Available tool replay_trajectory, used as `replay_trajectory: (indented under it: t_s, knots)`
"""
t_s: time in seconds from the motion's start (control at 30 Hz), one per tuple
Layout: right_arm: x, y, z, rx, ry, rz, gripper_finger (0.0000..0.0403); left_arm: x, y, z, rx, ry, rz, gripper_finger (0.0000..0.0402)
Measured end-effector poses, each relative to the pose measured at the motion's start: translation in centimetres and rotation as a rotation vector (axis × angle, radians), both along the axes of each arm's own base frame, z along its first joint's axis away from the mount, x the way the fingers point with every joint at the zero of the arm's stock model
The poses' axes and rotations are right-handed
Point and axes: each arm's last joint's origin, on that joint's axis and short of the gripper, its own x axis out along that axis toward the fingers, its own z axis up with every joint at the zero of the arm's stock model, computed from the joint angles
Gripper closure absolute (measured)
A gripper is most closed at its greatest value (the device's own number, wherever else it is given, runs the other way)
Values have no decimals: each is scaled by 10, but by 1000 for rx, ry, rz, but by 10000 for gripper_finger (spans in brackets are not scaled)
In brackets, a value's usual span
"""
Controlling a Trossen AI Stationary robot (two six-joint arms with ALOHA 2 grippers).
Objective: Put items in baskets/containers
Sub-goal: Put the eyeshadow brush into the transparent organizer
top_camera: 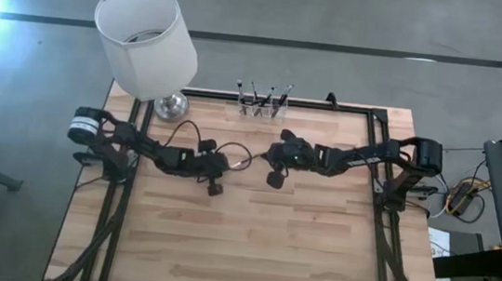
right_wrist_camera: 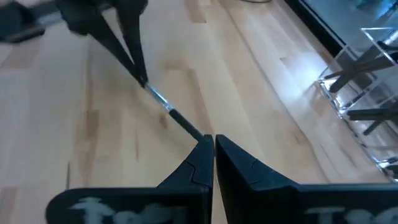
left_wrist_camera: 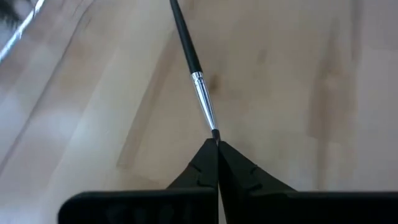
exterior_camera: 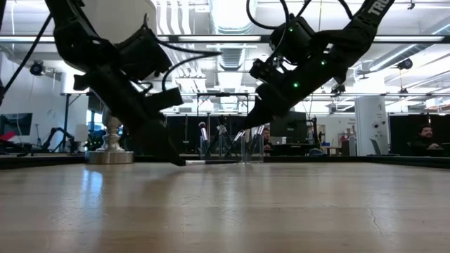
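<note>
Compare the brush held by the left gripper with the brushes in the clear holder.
Pose: the held brush lies flat along the table from the left gripper; the holder brushes stand upright. State: the held brush is pinched at its bristle end by the left gripper; the holder brushes sit free in the clear holder. Place: the held brush is mid-table; the holder brushes are at its far edge. Both have thin dark handles.

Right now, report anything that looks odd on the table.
One brush is pinched at one end only: the left tool grips its bristle tip, the right tool is shut above its handle. Nothing spilled or broken shows.
</note>
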Motion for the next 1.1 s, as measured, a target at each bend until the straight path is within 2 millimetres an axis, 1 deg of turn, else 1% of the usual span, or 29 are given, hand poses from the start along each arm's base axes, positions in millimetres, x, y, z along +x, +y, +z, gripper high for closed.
replay_trajectory:
  t_s: [0.2,0.33,0.43,0.57,0.67,0.8,0.87,0.97,1.1]
  knots:
    - [1,17,-2,-25,12,57,390,0,-23,3,106,23,-114,401]
    - [2,23,-2,-25,14,81,390,2,-36,6,138,22,-184,401]
    - [2,27,-3,7,34,137,385,5,-44,11,160,10,-223,401]
    - [5,31,1,57,131,176,356,9,-46,16,166,21,-235,401]
    - [8,35,6,60,216,184,320,12,-46,19,172,35,-240,401]
    - [13,38,18,50,271,208,272,14,-47,22,179,45,-252,401]
    - [14,38,20,48,311,214,254,15,-48,24,185,50,-261,401]
    - [14,37,18,38,352,223,238,15,-51,24,190,51,-276,401]
    - [14,38,19,28,351,234,236,15,-52,24,192,52,-281,401]
